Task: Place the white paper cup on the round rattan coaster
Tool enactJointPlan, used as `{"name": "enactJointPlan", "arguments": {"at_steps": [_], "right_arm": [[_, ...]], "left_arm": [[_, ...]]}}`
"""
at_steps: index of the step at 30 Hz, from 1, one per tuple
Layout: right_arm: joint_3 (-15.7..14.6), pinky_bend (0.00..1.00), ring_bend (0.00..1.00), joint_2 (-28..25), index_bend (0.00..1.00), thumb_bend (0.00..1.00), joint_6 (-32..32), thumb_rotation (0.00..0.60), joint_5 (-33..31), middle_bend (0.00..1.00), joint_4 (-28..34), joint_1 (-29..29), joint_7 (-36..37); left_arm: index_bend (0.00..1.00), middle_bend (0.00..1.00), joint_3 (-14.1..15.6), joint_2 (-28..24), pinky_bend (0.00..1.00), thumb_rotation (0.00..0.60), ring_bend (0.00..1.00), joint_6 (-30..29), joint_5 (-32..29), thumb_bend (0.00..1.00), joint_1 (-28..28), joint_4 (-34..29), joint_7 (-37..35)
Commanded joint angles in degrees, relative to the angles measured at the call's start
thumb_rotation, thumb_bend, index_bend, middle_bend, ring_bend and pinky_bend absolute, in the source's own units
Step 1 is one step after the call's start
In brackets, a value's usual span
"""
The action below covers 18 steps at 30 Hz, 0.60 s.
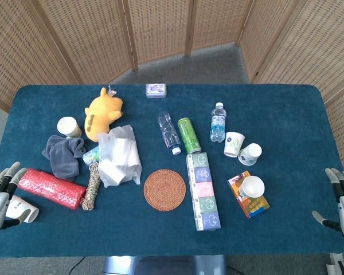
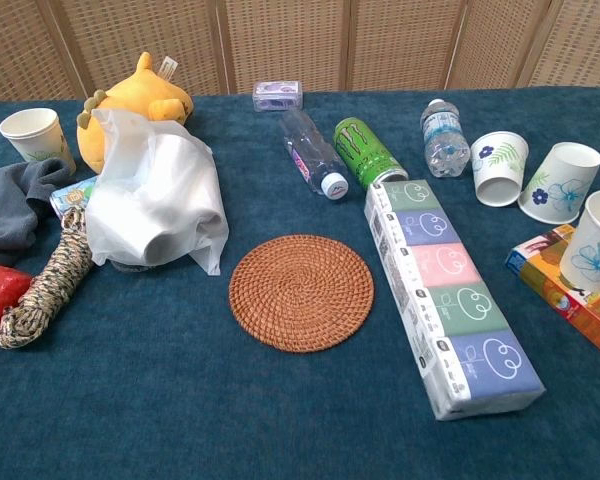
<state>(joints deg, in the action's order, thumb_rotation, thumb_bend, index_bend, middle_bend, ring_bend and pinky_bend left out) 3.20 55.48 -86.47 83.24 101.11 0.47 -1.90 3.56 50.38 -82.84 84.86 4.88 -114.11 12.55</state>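
1. White paper cup stands upright near the table's left edge, beside the yellow plush toy.
2. Round rattan coaster lies near the front edge (nothing on it).
3. Left hand and right hand: fingers spread, holding nothing.

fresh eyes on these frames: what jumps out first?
Probably the round rattan coaster, bare at front centre of the blue table, with a long pack of tissues just to its right. Next, the yellow plush toy at back left and the scatter of paper cups, one standing on a colourful box at right. Both hands, left hand and right hand, sit at the table's edges holding nothing.
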Motion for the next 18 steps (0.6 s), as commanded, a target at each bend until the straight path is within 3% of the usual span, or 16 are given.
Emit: {"name": "enactJointPlan", "arguments": {"at_steps": [1,8,18], "right_arm": [[-0.09,0.04,0.00,-0.01,0.00,0.00,0.24,0.600,-0.01,0.00,-0.02,0.03,0.03],[-0.23,0.04,0.00,0.25,0.00,0.00,1.05,0.600,-0.15,0.00,0.09,0.26,-0.51],[-1.01,0.16,0.00,2.92,0.00,0.00,6.28,0.600,-0.37,0.00,1.15,2.67,-1.40]], "left_arm": [[0.00,0.00,-0.09,-0.03,0.00,0.600,0.00,0.08,0.22,0.27,-0.03,-0.08,-0.30],[0.00,0.00,-0.33,-0.73,0.00,0.600,0.00,0.02,1.33,0.27,-0.16,-0.36,-1.69],[0.00,0.00,-0.23,-1.62,0.00,0.600,0.00,-0.09,2.46,0.27,-0.65,-0.66,-3.11]]}}
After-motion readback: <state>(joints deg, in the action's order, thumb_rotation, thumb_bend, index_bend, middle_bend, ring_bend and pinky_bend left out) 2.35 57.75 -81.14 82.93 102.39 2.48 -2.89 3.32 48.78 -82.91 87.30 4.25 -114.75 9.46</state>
